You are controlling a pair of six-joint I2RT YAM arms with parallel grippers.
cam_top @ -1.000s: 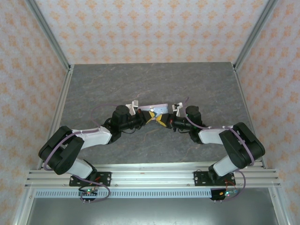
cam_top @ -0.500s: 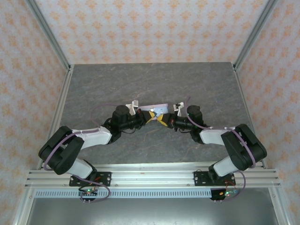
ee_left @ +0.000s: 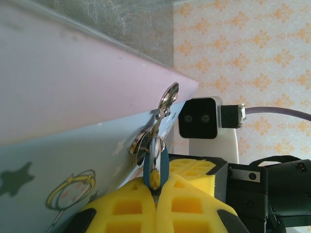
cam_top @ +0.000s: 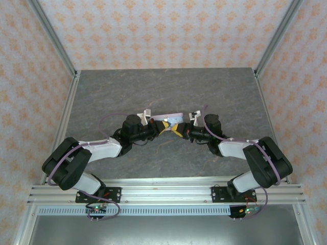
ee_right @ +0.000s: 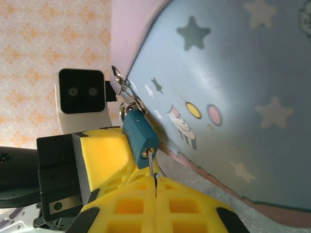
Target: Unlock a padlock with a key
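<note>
So the count here: one table point(cam_top: 153, 92), one pale-blue cartoon tin point(ee_right: 233, 97) lying near the middle of it, one padlock point(ee_right: 138, 131), one key point(ee_right: 151, 164), and two arms meeting nose to nose at the tin's near edge. The little blue padlock hangs from the tin's metal clasp point(ee_left: 167, 99). The left gripper point(ee_left: 156, 187) is squeezed all the way closed, with its yellow fingers pinching the bottom end of the padlock. The right gripper point(ee_right: 155, 182) is also fully closed and has the key clamped between its fingertips, with the thin silver blade poking up into the keyhole.
</note>
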